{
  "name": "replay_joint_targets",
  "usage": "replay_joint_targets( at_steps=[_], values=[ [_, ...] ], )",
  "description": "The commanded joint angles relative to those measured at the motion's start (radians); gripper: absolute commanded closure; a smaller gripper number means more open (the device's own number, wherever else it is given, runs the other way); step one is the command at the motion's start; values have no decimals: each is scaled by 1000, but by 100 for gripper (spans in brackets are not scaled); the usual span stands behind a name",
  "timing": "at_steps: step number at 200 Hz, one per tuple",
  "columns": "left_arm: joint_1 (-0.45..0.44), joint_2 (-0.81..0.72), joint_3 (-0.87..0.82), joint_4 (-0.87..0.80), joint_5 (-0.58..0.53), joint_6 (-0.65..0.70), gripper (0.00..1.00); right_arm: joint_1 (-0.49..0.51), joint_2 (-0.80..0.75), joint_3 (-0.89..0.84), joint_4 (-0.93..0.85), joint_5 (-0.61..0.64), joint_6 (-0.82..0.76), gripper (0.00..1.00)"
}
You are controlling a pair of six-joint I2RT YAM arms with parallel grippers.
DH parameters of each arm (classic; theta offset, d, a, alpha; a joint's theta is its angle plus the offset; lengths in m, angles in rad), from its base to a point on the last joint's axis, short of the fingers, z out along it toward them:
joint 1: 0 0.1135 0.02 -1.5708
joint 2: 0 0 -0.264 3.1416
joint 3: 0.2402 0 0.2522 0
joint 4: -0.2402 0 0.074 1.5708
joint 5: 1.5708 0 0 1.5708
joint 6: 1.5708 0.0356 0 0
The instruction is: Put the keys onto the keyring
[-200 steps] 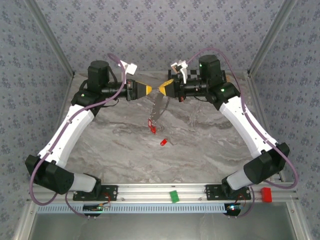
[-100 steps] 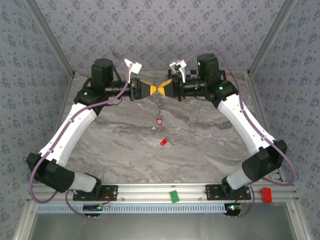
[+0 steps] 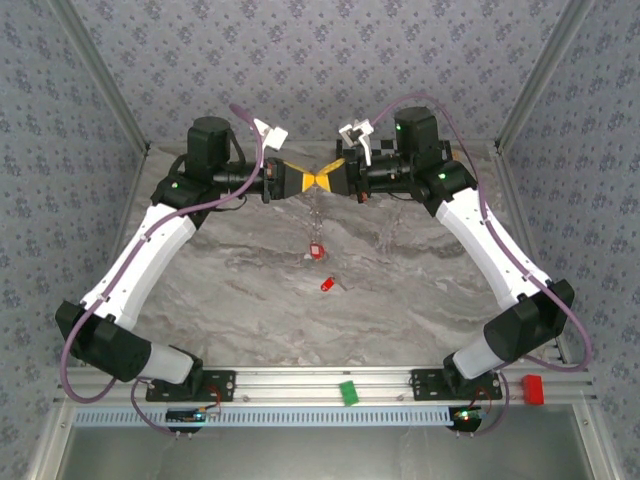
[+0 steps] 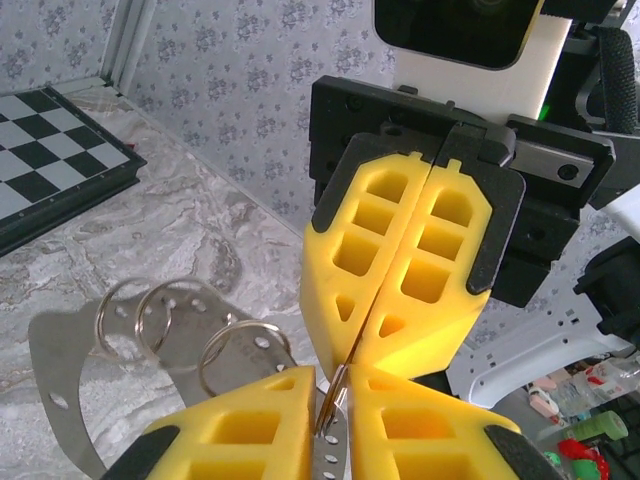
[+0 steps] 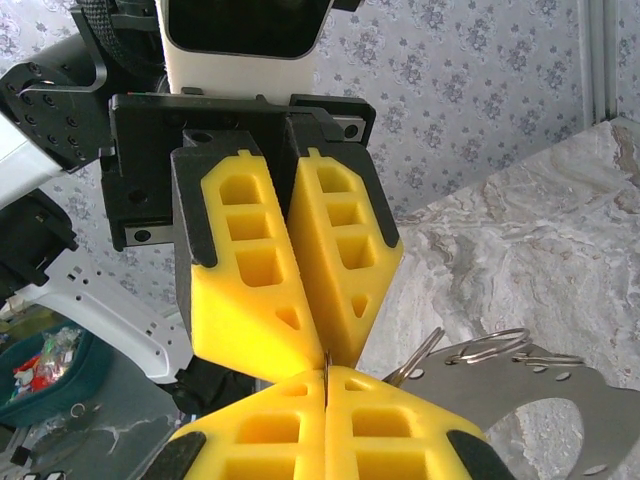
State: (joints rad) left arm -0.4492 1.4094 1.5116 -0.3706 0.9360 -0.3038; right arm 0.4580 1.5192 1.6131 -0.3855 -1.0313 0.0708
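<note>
- Since a second ago we see the left gripper moved in to meet the right gripper tip to tip. The keyring, which then hung slanted and broadside, now hangs straight down and edge-on. The loose key on the marble has not shifted.
- From the top, the two grippers meet above the far-middle of the worktop. The keyring drops from their meeting point as a thin line, with one red-headed key at its lower end. The loose key lies just nearer, about mid-worktop. A green block sits on the rail at the near edge, and a red block sits by the near right corner.
- In the left wrist view, the left gripper is closing on a thin metal edge of the keyring. This is a flat perforated band that curves away to the left and carries three split rings. Opposite, the right gripper has its yellow fingers pressed together. A chessboard lies at the far left.
- In the right wrist view, the right gripper is clamped tight on the same thin edge. The left gripper faces it, its tips converging just above. The keyring spreads to the right, a split ring standing on it.
</note>
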Motion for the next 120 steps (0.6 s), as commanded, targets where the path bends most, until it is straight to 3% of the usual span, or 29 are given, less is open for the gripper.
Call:
replay_joint_targets(
  at_steps=[1, 34, 64, 71, 97, 115, 120],
  values=[
    [-8, -1, 39, -52, 45, 44, 84, 2, -8, 31, 35, -36, 15, 100],
    [-8, -6, 33, -47, 57, 39, 86, -4, -12, 21, 45, -43, 20, 100],
    [-11, -7, 28, -25, 55, 21, 93, -2, -15, 18, 53, -61, 27, 100],
    [-13, -7, 29, -17, 47, 16, 100, -2, -17, 16, 53, -61, 27, 100],
    [-28, -20, 17, 29, -16, -2, 100, -4, -32, -1, 48, -33, 25, 100],
    [-35, -51, -37, 143, -85, -41, 100, -31, -60, -48, 114, -6, 100, 94],
    [-37, -63, -58, 190, -105, -60, 100, -45, -70, -72, 167, 1, 147, 87]
  ],
)
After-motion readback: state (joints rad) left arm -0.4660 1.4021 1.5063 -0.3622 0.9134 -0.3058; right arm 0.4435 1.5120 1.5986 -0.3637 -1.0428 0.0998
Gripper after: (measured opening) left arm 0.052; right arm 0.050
